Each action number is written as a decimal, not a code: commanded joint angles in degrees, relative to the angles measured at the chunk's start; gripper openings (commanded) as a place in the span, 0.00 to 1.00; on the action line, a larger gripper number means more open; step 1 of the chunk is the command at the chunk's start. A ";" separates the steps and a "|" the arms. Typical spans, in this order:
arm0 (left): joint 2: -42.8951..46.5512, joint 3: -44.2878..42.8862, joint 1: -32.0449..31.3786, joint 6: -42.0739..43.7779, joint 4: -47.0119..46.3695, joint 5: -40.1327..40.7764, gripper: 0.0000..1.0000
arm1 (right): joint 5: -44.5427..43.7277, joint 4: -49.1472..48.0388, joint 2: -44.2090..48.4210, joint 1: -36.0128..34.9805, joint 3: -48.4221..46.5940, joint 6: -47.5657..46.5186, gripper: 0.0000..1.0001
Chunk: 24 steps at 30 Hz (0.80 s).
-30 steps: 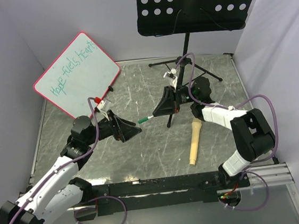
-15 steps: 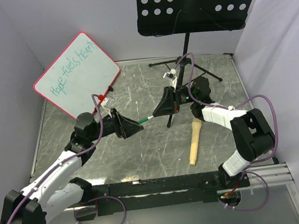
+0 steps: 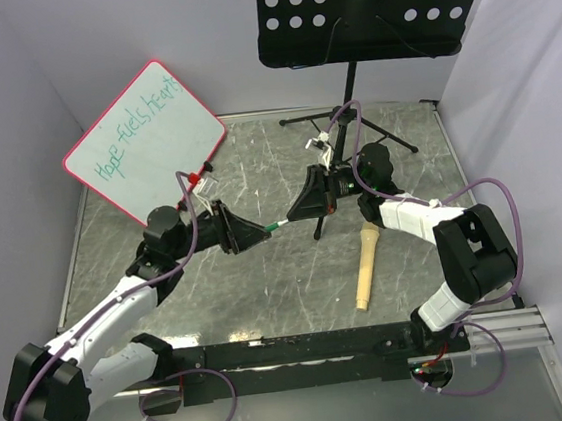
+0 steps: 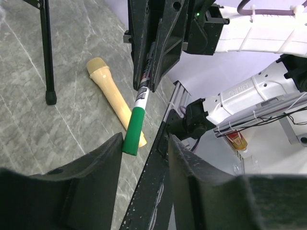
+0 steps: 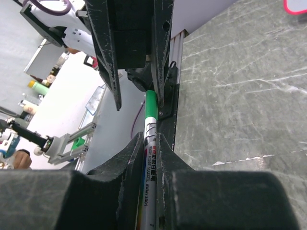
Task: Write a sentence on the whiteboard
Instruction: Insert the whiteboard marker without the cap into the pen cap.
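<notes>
Your writing looks done. The whiteboard [image 3: 142,135] leans against the left wall at the far left of the table [image 3: 271,302], and the sentence [image 3: 140,128] runs across it in one teal-green line that reads roughly "Hope fuels hearts". As far as the top view shows, the line is complete, though the strokes are too small there to check letter by letter.

What you are doing now concerns the marker [image 4: 144,81], not the board. Your right gripper [image 5: 146,143] is pressed together on the white barrel and holds it level over the middle of the table, well apart from the whiteboard, with the green cap [image 4: 133,129] pointing left. Your left gripper [image 4: 144,143] faces it with its fingers partly spread. The cap sits in the gap between them, close against one finger and clear of the other, so nothing is pinched on that side yet.

My reading is that the cap end is the step in hand, either seating it or taking the pen over. After that, only putting the marker down would be left. I cannot tell whether the cap is pushed fully home.

The beige toy microphone [image 3: 365,267] lies near right, and the music stand [image 3: 370,5] is at the far side; neither is involved.
</notes>
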<state>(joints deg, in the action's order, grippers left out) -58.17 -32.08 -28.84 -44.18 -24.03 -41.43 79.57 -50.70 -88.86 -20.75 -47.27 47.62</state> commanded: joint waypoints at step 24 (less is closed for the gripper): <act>-7.30 -4.14 -6.49 -5.12 -13.67 1.79 0.01 | -4.51 17.30 3.96 -4.56 -2.83 -15.27 0.00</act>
<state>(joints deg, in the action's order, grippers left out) -63.79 -32.82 -31.35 -45.50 -23.24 -42.15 80.55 -35.92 -87.09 -20.40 -48.10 37.08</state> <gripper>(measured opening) 0.066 0.194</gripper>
